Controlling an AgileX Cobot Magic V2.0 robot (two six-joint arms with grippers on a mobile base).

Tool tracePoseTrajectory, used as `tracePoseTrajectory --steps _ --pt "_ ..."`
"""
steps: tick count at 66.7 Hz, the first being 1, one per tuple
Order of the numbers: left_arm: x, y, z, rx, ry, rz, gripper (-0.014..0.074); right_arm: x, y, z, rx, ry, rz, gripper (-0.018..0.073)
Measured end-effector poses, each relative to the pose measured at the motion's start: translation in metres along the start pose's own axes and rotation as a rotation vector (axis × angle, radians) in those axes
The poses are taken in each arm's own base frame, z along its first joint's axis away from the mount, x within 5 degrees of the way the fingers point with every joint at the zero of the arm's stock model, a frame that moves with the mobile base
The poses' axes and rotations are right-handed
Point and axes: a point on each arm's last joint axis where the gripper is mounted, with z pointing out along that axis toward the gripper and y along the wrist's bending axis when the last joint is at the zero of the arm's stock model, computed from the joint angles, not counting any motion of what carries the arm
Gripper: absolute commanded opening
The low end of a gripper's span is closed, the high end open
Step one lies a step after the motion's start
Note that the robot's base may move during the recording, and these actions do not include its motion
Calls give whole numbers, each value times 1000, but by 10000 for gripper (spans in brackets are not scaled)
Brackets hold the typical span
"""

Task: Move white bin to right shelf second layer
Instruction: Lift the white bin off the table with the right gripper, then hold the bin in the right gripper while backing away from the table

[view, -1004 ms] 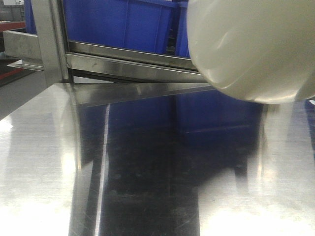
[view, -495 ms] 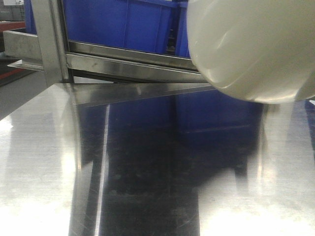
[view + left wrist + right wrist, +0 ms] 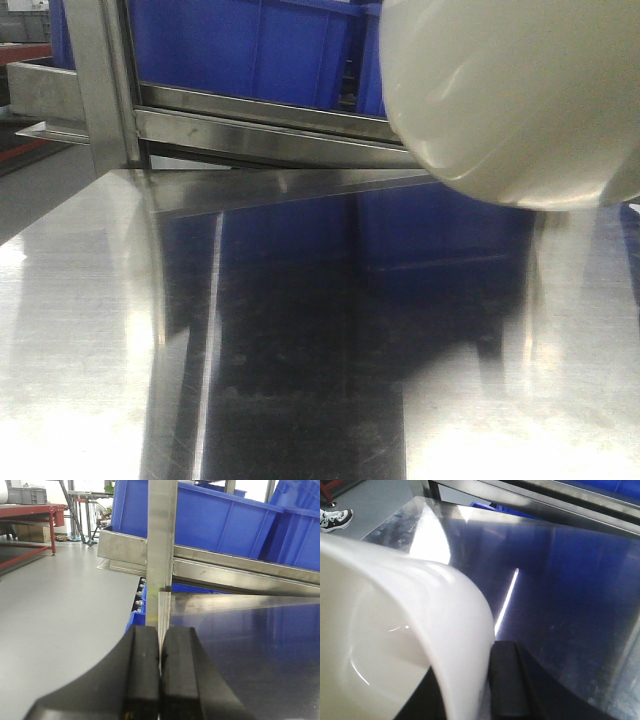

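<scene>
On my right wrist feed the nearest thing is the white bin (image 3: 395, 630). Its thick cream wall fills the lower left, mouth turned toward the camera. My right gripper (image 3: 467, 680) is clamped on that wall: one black finger (image 3: 507, 680) lies against the outside, and the other is only a dark shape inside the rim. Beyond it stretches the steel tabletop (image 3: 560, 580), streaked with glare. A sneaker (image 3: 335, 519) sits on the grey floor at the far left corner.

On the left wrist feed, my left gripper (image 3: 160, 655) is closed with nothing in it, the two black pads pressed flat together. Just past the tips rises the upright post (image 3: 161, 545) of the rack. The sloped front rail (image 3: 240, 570) runs right from it, with blue bins (image 3: 220, 520) sitting behind the rail. A red table (image 3: 30, 510) stands well off to the left.

From the front camera the bin shows high on the right, tilted, its rounded base over the tabletop. It hangs in front of the rail and the blue bins — held in the air, not resting on any shelf level.
</scene>
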Motion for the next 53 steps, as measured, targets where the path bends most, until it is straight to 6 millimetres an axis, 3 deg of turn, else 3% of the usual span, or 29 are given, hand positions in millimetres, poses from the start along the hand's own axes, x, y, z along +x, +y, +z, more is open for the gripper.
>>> tracePoseTrajectory --steps 53 --pt "0 0 0 0 0 0 85 0 0 0 0 0 0 55"
